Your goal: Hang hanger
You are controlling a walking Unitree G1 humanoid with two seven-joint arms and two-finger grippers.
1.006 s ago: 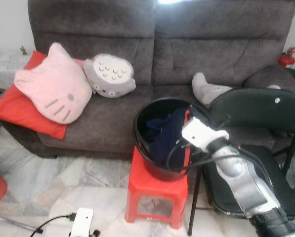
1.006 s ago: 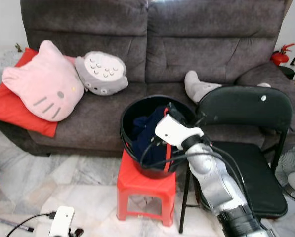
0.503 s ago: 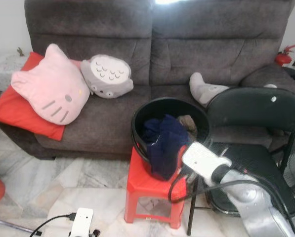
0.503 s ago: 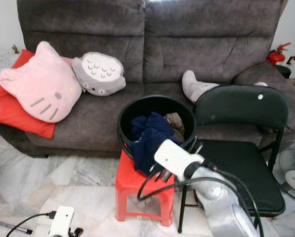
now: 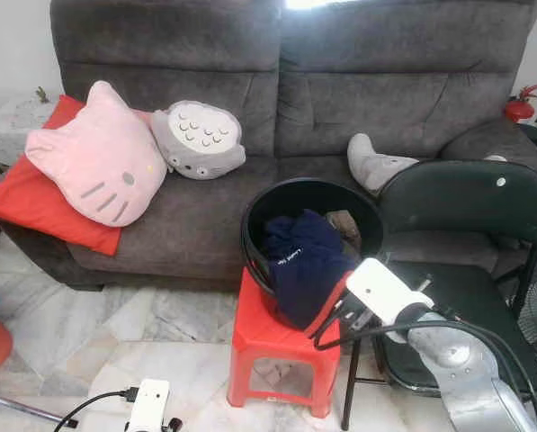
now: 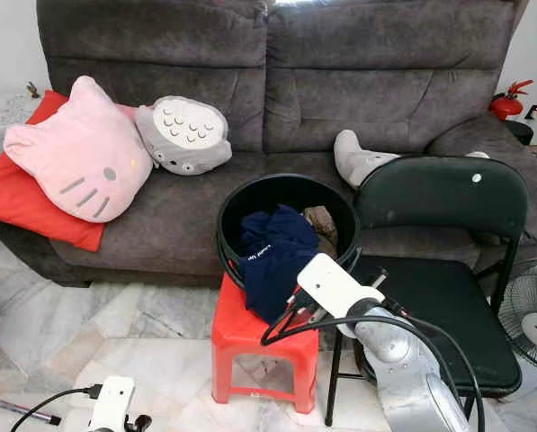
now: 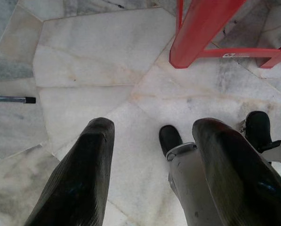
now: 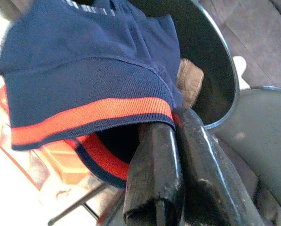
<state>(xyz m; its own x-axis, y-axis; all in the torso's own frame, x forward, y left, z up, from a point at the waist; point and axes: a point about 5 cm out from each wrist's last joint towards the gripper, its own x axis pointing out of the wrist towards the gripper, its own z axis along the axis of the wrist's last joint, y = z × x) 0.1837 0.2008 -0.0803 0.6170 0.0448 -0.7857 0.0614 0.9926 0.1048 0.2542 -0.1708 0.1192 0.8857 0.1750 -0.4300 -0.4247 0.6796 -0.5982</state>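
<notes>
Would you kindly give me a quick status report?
Right gripper shut on navy orange-striped garment, draped over black bucket rim. Left gripper open above floor.

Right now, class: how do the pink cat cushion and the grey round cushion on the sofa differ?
The pink cat cushion is larger, with pointed ears, and lies on a red pillow. The grey round cushion is smaller, earless, spotted, and leans against the sofa backrest. Both are plush character faces.
</notes>
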